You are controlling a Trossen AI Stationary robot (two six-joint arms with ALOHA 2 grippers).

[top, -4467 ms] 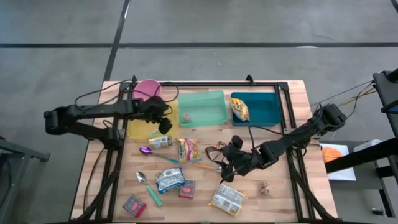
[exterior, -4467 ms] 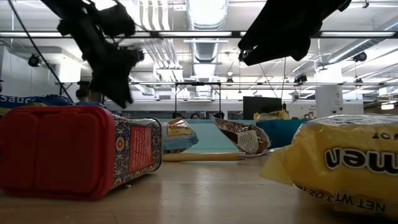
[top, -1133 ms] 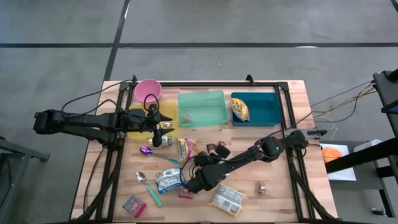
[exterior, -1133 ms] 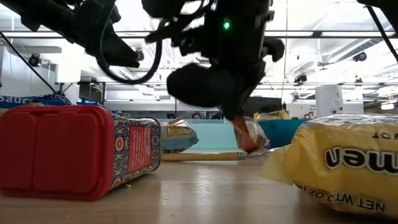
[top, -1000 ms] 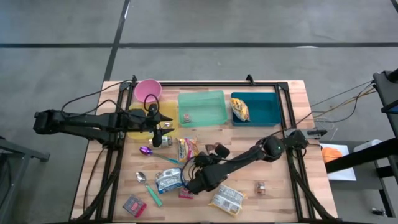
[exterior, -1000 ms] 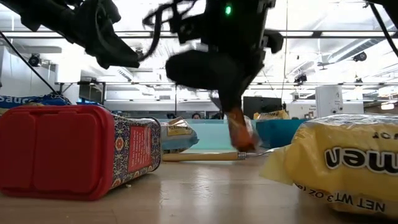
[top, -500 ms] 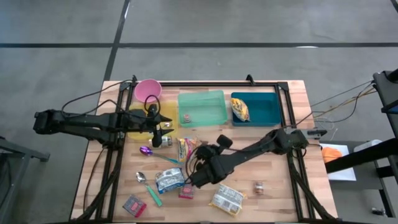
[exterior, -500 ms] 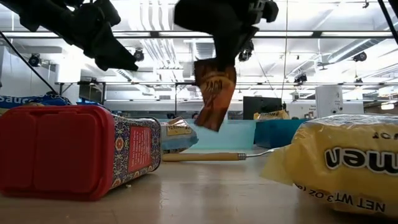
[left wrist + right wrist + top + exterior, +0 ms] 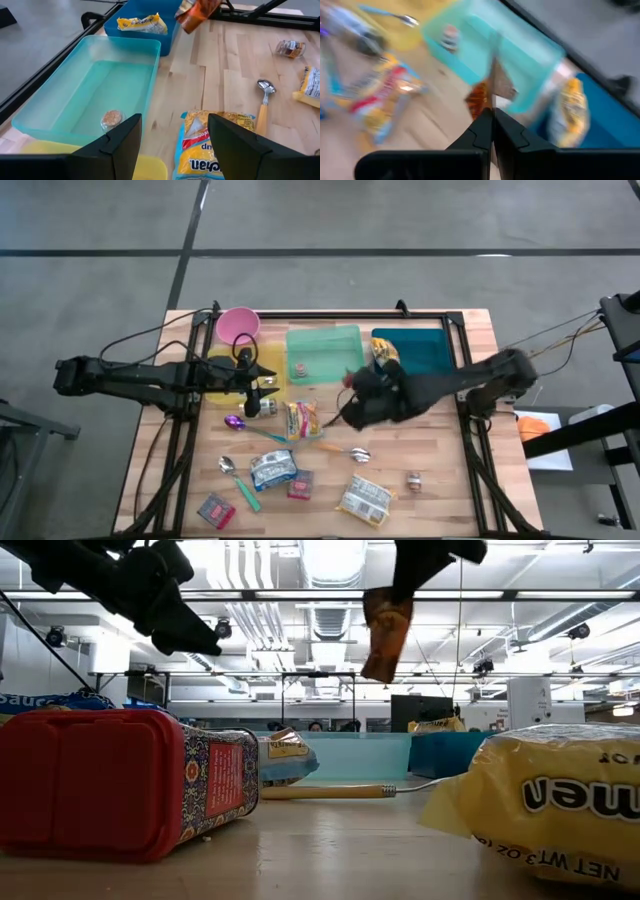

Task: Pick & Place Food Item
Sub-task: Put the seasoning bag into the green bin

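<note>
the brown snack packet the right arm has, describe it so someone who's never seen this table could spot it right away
Start at the two bins along the table's far edge, the light green bin and the dark blue bin. In front of where they meet, the right gripper is shut on a small brown-orange packet hanging in the air. Every other packet lies flat on the wood or in a bin; only this one dangles.
</note>
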